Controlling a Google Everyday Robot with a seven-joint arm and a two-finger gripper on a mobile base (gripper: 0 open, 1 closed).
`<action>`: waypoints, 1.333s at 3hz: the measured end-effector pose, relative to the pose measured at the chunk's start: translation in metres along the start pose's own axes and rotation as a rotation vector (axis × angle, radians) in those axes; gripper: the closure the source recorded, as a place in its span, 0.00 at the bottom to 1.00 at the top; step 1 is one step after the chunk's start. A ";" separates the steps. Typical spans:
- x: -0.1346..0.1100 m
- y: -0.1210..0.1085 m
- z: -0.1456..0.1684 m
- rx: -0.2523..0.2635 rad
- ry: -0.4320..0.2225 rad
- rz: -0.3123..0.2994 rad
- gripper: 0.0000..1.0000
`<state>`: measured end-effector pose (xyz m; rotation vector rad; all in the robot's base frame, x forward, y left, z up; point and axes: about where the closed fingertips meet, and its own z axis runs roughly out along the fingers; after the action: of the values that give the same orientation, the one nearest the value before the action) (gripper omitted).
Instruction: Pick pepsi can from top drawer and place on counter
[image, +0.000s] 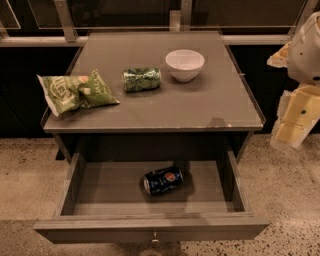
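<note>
The pepsi can (163, 180) lies on its side in the middle of the open top drawer (150, 227), logo facing up and to the right. The drawer is pulled out toward me under the counter (210, 107). My gripper (291, 131) hangs on the white and yellow arm at the right edge of the view. It is beside the counter's right front corner, well to the right of and above the can, and holds nothing that I can see.
On the counter lie a green chip bag (75, 92) at the left, a green patterned can (142, 79) on its side in the middle and a white bowl (185, 64) behind it to the right. A speckled floor (285, 190) surrounds the cabinet.
</note>
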<state>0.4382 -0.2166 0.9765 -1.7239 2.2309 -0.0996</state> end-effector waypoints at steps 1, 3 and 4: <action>0.000 0.000 0.000 0.000 0.000 0.000 0.00; 0.007 0.036 0.047 -0.054 -0.137 0.092 0.00; 0.007 0.056 0.089 -0.148 -0.208 0.109 0.00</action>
<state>0.4105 -0.1954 0.8769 -1.5978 2.2174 0.2637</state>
